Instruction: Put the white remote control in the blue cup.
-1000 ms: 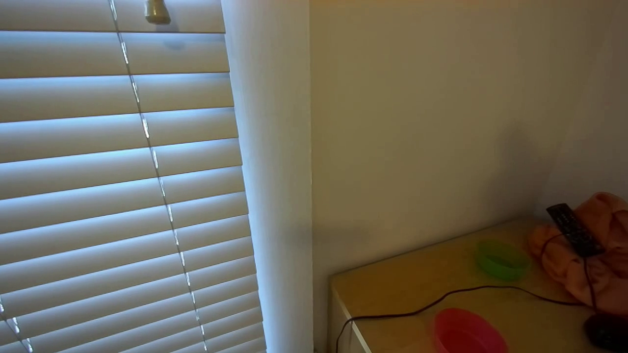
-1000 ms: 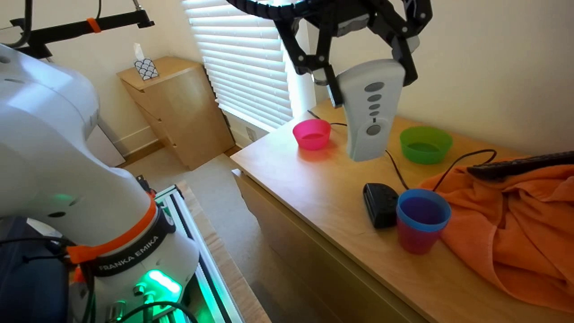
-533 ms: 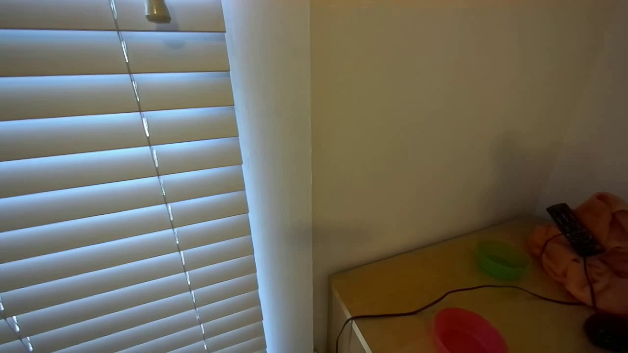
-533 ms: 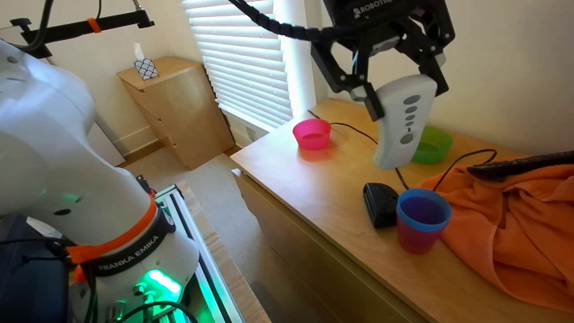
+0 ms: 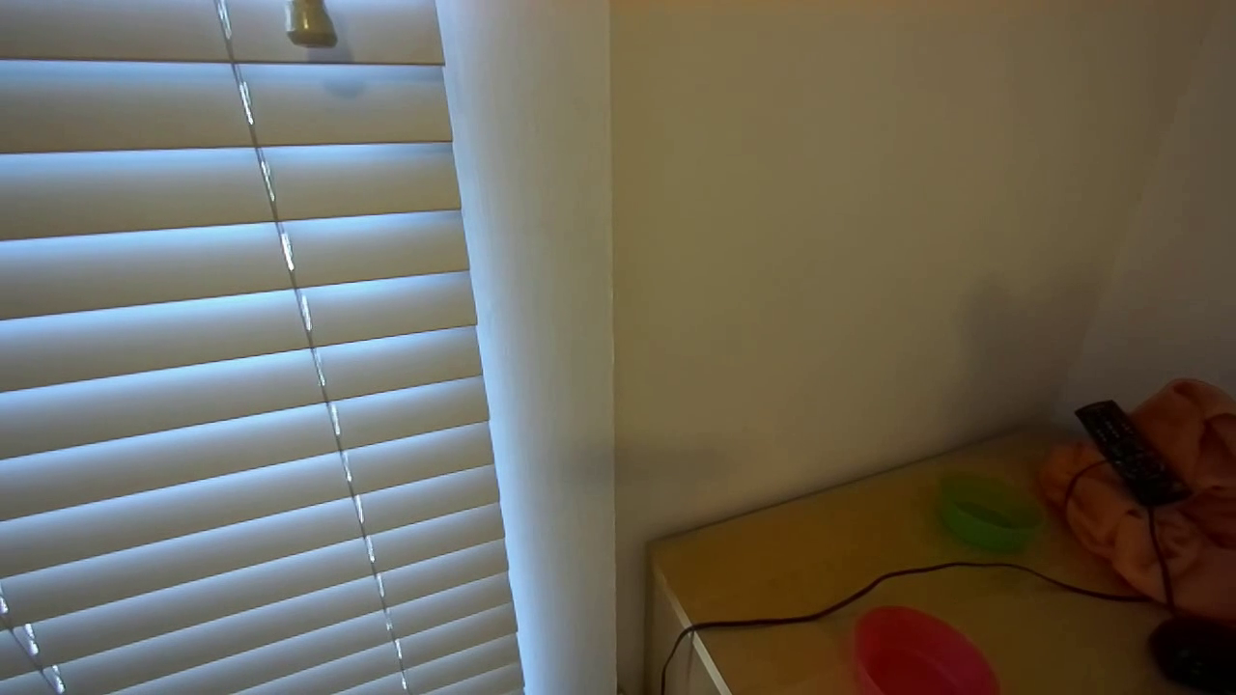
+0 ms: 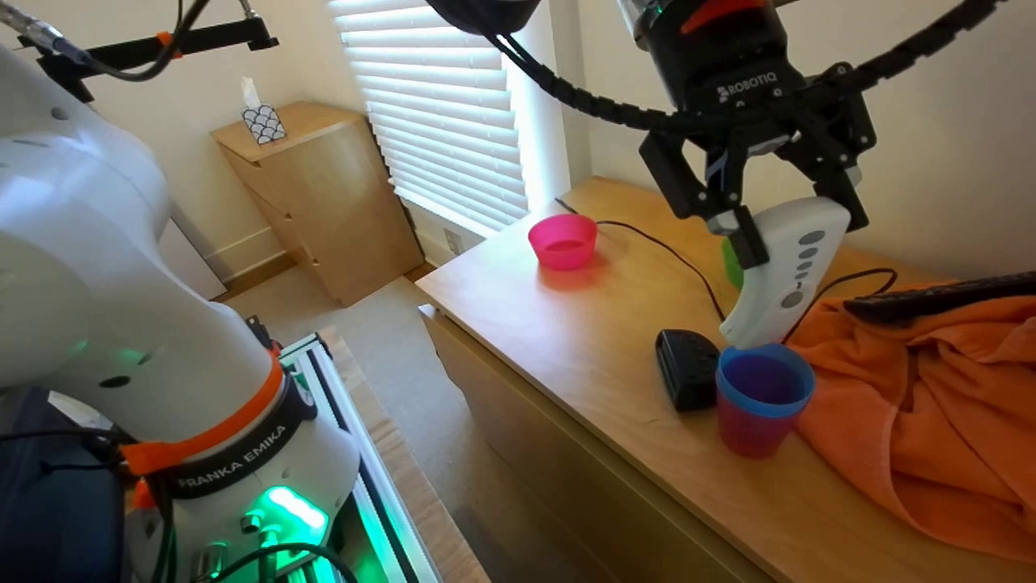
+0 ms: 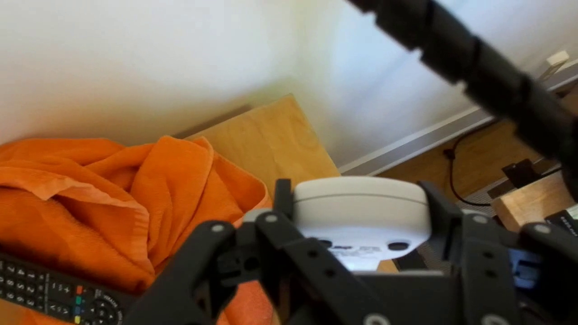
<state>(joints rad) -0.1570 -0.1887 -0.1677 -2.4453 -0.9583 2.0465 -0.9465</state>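
The white remote control has grey buttons. My gripper is shut on its wide upper end, with a finger on each side. The remote hangs tilted, its lower end down and left. In the wrist view, the gripper shows the end and underside of the remote between its fingers. The blue cup has a purple-red lower part and stands upright on the dresser. The remote's lower end appears just above the cup's back-left rim; I cannot tell whether they touch. Gripper, remote and cup are out of view in an exterior view.
A black device stands left of the cup. An orange towel bearing a dark remote lies right of it. A pink bowl and a green bowl stand on the dresser. A thin cable crosses it.
My gripper has moved right and down in an exterior view with the white remote in it. The remote's lower end has come to the cup's rim and now hides most of the green bowl with the gripper.
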